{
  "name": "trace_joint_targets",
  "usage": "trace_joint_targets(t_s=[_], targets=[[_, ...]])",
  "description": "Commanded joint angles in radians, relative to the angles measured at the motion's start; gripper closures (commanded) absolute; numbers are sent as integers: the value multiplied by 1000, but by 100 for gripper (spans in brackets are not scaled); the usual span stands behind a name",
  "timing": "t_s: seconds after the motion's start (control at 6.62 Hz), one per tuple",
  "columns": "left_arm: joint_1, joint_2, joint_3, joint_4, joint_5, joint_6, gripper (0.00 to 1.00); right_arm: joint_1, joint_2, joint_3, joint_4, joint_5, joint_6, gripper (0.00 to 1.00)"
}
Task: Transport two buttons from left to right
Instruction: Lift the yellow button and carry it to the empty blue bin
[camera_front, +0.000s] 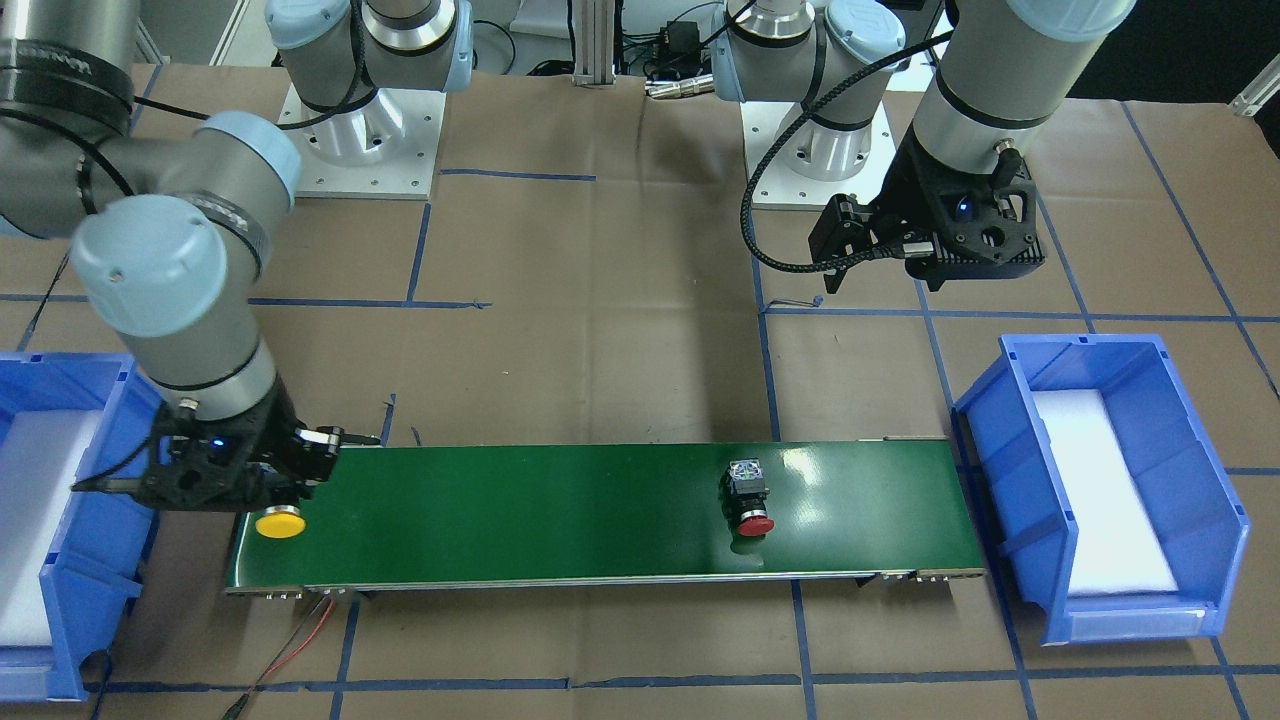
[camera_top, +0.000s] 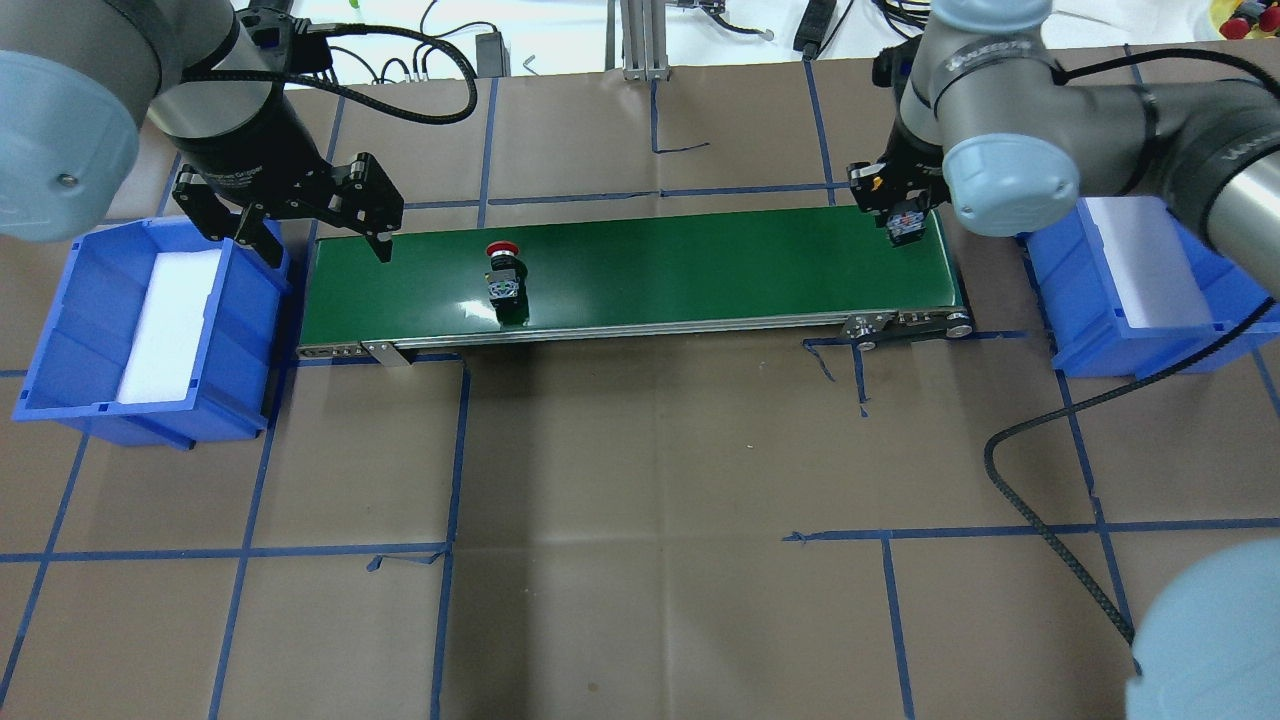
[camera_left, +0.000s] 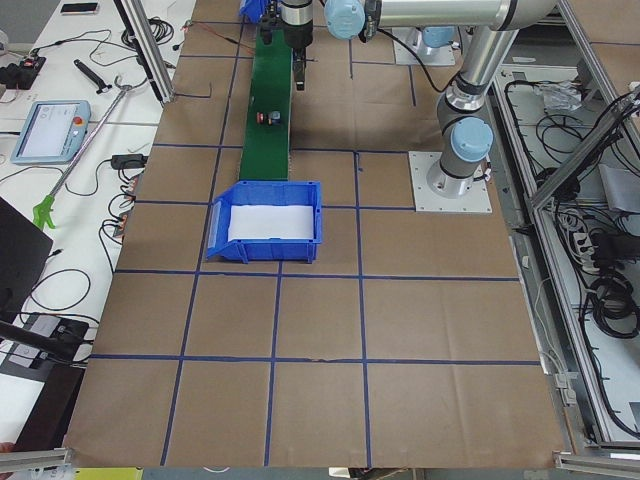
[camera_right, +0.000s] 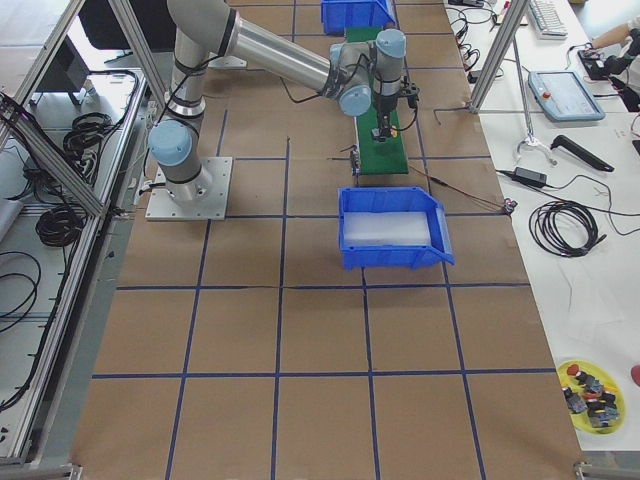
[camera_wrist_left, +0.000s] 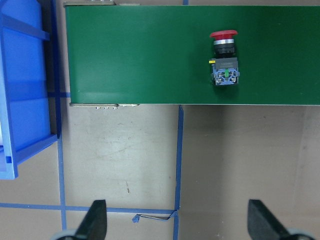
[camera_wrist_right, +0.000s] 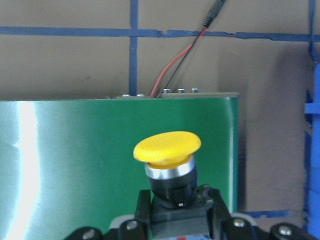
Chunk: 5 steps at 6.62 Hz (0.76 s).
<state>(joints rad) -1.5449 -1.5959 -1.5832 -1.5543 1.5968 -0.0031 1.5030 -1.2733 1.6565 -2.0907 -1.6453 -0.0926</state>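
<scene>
Yellow button (camera_wrist_right: 167, 146) in right gripper (camera_front: 283, 490); red button (camera_front: 752, 497) on belt (camera_front: 550, 510)

Overhead and front cameras face each other across the green belt (camera_top: 640, 265); end cameras view it from afar. Wrist cameras: red button (camera_wrist_left: 224, 55) beyond the jaws of the left gripper (camera_wrist_left: 175, 220), yellow button (camera_wrist_right: 167, 146) close between those of the right gripper (camera_wrist_right: 177, 205).

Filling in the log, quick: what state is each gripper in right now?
Left gripper: open, holding nothing.
Right gripper: shut on the yellow mushroom-capped push-button switch.
</scene>
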Motion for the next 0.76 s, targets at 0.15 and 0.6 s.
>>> trace_joint_targets(t_s=[0.15, 0.6], targets=[[0, 4, -3, 0, -1, -1, 0, -388, -123, 2, 147, 12, -415, 94], [-1, -1, -1, 0, 0, -1, 0, -514, -100, 20, 121, 56, -570, 95]])
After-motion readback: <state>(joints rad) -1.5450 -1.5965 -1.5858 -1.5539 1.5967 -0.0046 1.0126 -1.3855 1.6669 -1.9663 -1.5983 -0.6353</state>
